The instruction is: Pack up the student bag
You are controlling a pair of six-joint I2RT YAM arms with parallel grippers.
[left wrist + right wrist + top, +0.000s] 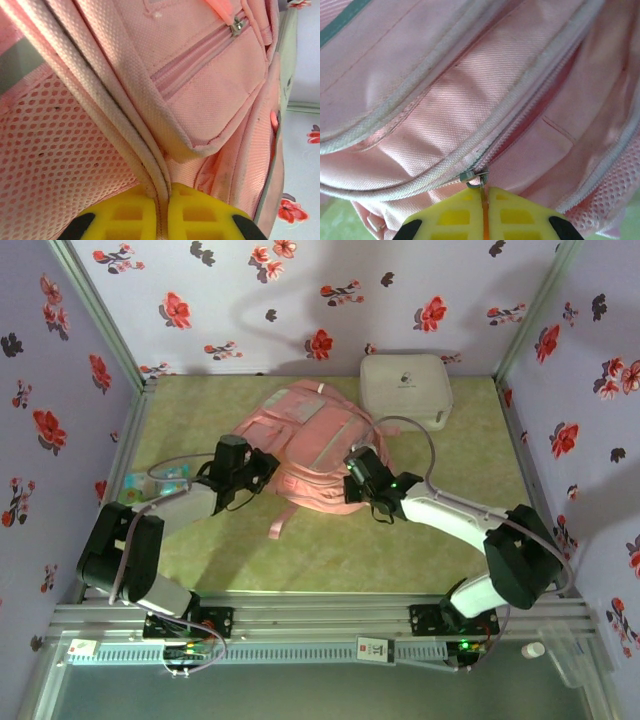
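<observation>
A student bag (305,445) lies on the desk (330,560), apparently not yet packed: left fingers (171,199) clamp its seam (125,125), right fingers (491,201) pinch the zipper pull (481,182).

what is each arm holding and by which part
Left gripper: jaws pinch the student bag by a piped seam. Right gripper: jaws pinch its zipper pull.

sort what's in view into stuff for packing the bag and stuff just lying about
In the job: pink backpack; left end effector, shut on its piped edge; right end effector, shut on its zip pull.
Lying about for now: white hard case; small colourful packet.
</observation>
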